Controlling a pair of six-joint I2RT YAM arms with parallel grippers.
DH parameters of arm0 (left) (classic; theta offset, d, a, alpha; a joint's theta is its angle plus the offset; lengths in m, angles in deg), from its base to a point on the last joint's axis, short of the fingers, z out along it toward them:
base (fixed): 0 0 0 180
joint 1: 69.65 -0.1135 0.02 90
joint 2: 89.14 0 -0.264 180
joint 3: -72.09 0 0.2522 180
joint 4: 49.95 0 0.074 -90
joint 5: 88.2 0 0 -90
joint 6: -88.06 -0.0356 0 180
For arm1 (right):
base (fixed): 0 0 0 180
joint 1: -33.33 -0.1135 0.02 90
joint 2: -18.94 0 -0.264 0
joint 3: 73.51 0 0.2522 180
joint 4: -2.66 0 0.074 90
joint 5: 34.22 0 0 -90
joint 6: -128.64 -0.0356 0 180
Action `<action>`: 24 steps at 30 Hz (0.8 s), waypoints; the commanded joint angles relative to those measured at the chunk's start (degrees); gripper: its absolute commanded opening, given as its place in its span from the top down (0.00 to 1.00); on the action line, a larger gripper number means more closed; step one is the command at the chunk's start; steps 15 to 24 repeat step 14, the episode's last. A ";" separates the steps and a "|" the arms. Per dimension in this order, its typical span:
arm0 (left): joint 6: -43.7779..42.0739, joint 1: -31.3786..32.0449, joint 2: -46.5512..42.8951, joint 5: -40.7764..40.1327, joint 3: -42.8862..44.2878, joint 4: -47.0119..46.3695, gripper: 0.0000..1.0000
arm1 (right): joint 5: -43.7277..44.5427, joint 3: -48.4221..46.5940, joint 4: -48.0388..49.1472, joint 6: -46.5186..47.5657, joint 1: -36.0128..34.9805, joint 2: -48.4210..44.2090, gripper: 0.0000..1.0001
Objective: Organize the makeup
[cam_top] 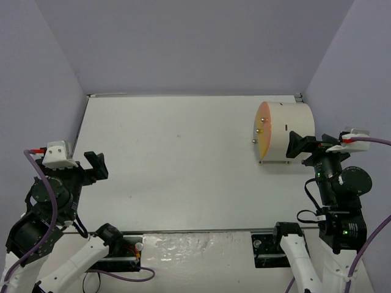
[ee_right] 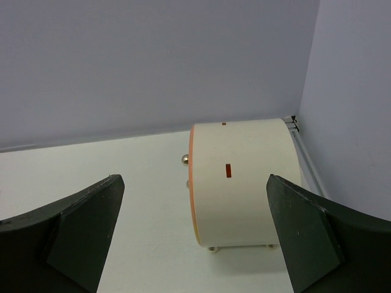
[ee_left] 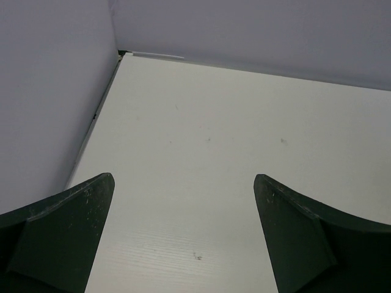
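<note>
Left gripper [cam_top: 96,163]: at the left edge of the tabletop [cam_top: 177,171], about mid-depth. Jaws wide apart, nothing between them. In the left wrist view, the left gripper [ee_left: 183,183] frames only bare white tabletop [ee_left: 244,122], with the left wall alongside.

Right gripper [cam_top: 296,146]: at the right edge, jaws spread, holding nothing. It is aimed at the curved side of the cream drum [cam_top: 287,131]. In the right wrist view, the right gripper [ee_right: 195,180] has the drum [ee_right: 244,183] ahead between its dark fingers [ee_right: 85,226], close but not in contact.

Drum: far right of the tabletop, resting on small feet [ee_right: 214,249]. Its orange face [cam_top: 264,131] is turned left and carries small metal knobs [cam_top: 259,130]. A short orange mark [ee_right: 228,170] sits on the curved side.

Makeup: no piece shows in any of the three views, so I cannot tell where it is.
</note>
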 commanded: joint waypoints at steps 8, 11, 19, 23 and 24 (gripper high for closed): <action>1.24 -0.07 -0.45 -2.50 -1.57 1.98 0.03 | 2.74 1.01 3.55 1.87 -1.38 -0.97 0.00; 1.35 -0.10 -0.36 -2.38 -1.80 1.88 0.03 | 2.62 1.16 3.63 1.95 -1.46 -1.05 0.00; 1.36 -0.06 0.10 -2.18 -2.03 1.52 0.03 | 2.66 1.25 3.55 1.96 -1.46 -1.14 0.00; 1.36 -0.06 0.10 -2.18 -2.03 1.52 0.03 | 2.66 1.25 3.55 1.96 -1.46 -1.14 0.00; 1.36 -0.06 0.10 -2.18 -2.03 1.52 0.03 | 2.66 1.25 3.55 1.96 -1.46 -1.14 0.00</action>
